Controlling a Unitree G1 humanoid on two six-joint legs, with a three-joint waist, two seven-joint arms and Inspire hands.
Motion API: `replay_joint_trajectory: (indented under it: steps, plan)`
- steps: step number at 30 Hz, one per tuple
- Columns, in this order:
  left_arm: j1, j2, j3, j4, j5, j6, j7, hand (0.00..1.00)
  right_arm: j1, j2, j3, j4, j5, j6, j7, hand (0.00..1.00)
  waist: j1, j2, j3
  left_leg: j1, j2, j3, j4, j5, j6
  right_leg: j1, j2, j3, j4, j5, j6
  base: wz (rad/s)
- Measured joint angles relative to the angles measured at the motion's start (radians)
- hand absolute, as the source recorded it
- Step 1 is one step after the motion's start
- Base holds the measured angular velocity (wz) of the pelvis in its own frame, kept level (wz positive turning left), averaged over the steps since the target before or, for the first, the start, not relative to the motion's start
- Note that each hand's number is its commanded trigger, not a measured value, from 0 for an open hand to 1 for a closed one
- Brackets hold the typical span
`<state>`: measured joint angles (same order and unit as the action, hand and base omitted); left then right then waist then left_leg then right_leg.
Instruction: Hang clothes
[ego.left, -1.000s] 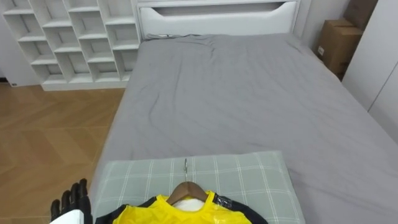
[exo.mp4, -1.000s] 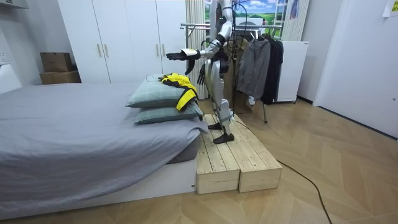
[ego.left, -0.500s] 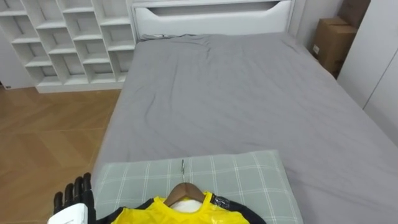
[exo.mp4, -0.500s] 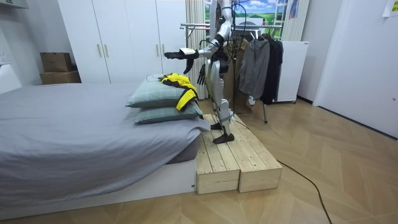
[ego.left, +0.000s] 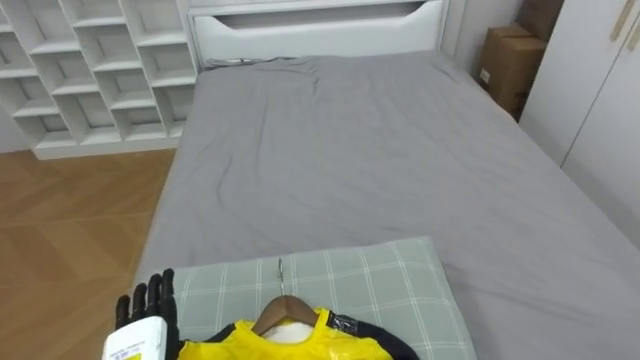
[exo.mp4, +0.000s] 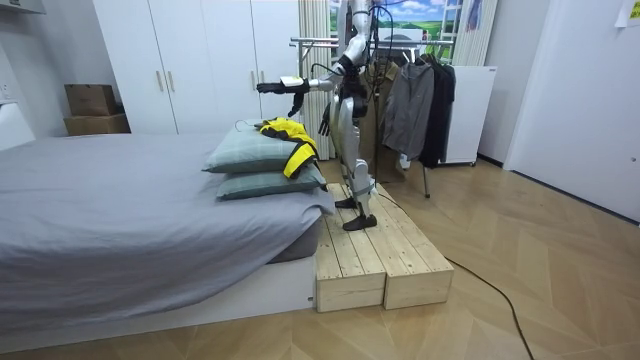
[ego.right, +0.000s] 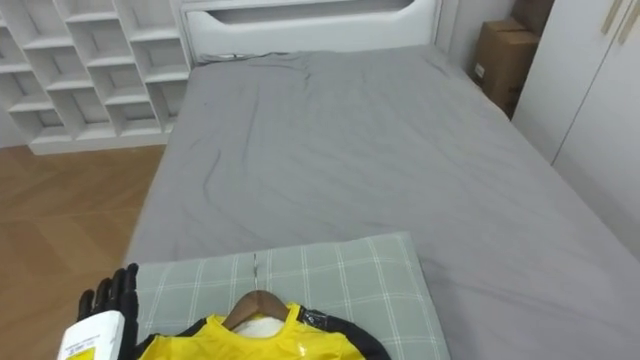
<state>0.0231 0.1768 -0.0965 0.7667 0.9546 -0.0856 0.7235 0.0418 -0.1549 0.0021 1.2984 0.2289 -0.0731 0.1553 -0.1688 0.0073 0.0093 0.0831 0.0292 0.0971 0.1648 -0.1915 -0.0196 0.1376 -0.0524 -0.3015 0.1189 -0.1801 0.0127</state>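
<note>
Down at the lower left of the left eye view, my left hand (ego.left: 146, 318) has crept up beside the checked pillow (ego.left: 390, 280), fingers straight, holding nothing. The yellow jersey (ego.left: 235, 345) lies there on its wooden hanger (ego.left: 280, 308), untouched. Room view: left arm reaching further over the pillows, right hand (exo.mp4: 325, 121) by my hip, can't tell its state. Right eye view agrees, grab's still to come.

A bed (ego.left: 380, 150) with a grey cover and white headboard (ego.left: 315, 22) stands on a wood-plank floor (ego.left: 60, 220). White open-cell shelving (ego.left: 90, 70) stands left of the headboard, a cardboard box (ego.left: 505, 62) to its right. White wardrobes (exo.mp4: 190, 65) line one wall; a pale wooden platform (exo.mp4: 385, 260) abuts the bed.
</note>
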Motion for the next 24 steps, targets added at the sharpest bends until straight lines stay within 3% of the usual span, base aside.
replay_joint_trajectory:
  steps: [18,24]
  plan:
    - [-0.019,-0.005,-0.008,0.012,-0.002,0.015,-0.105,0.0,-0.005,0.003,-0.028,0.02,0.001,0.0,-0.014,0.0,-0.025,0.003,-0.0005,0.008,0.0,0.017,-0.002,0.0,0.0,-0.007,0.001,0.034,0.001,0.0,0.0,-0.05]
    - [-0.024,-0.007,-0.026,0.078,-0.01,0.015,-0.134,0.0,0.004,0.001,-0.029,0.019,0.009,0.0,-0.011,0.0,-0.024,0.002,-0.0024,0.018,0.002,0.039,-0.005,0.0,0.0,-0.008,0.002,0.052,0.005,0.001,0.0,-0.1]
